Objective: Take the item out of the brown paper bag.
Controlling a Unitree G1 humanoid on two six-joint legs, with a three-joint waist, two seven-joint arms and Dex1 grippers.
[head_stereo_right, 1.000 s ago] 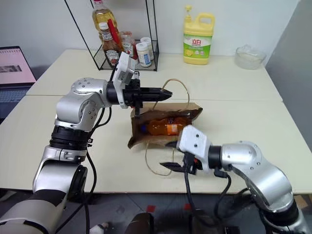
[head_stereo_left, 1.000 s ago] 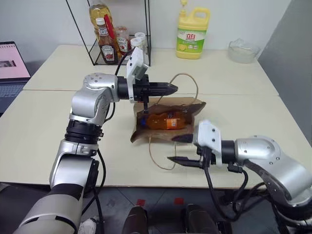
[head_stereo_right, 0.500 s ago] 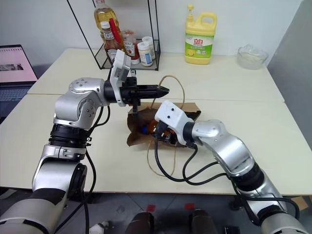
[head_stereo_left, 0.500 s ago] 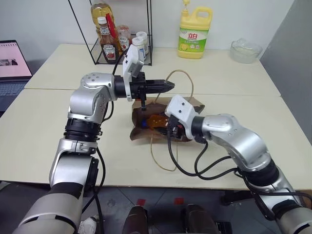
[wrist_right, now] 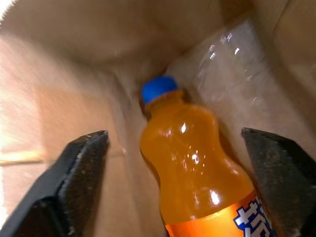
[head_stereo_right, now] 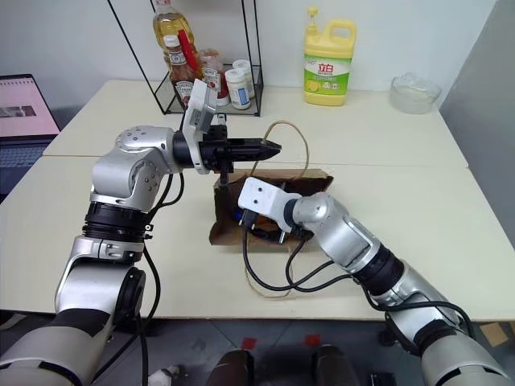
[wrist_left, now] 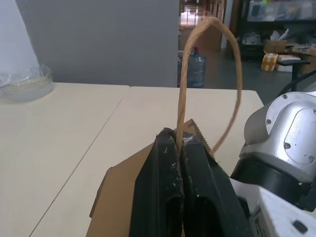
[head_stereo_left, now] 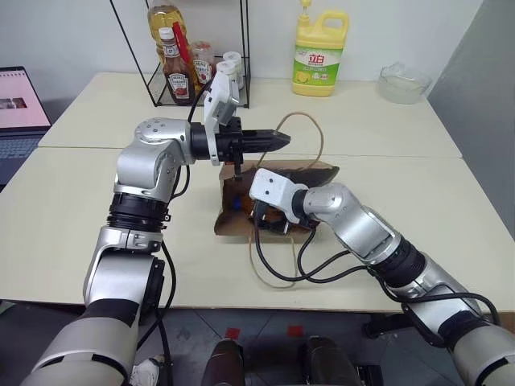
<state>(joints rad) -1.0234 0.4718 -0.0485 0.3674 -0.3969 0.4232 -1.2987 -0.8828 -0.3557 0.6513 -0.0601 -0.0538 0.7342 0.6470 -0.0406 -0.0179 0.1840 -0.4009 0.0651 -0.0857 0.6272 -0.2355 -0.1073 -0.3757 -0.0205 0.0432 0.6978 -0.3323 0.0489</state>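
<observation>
You are at the reach-in step: the bag is held open and the bottle is not yet gripped. Your left gripper (wrist_left: 180, 148) is pinched tight on the tan cord handle (wrist_left: 183, 84) at the upper lip of the brown paper bag (head_stereo_left: 318, 173), holding the mouth up. The bag lies on its side on the cream table (head_stereo_left: 72, 217), its opening facing up toward the robot.

Your right gripper (wrist_right: 175, 163) sits at that mouth with its two black fingers (wrist_right: 79, 168) spread wide, one on each side of the orange soda bottle (wrist_right: 197, 177) and clear of it. The bottle lies inside the bag, blue cap (wrist_right: 159, 89) pointing to the robot's left, with a blue-lettered label at its near end.

The next move, as I judge it, calls for easing the right gripper a little further along the bottle's body, then closing on the widest part while the left keeps the handle lifted. The glossy plastic may slip, so close squarely.

From the head views the right wrist covers part of the bag's mouth, so you can see only a little of the bottle and the fingers there. The bottle's base is cut off in the right wrist view.
</observation>
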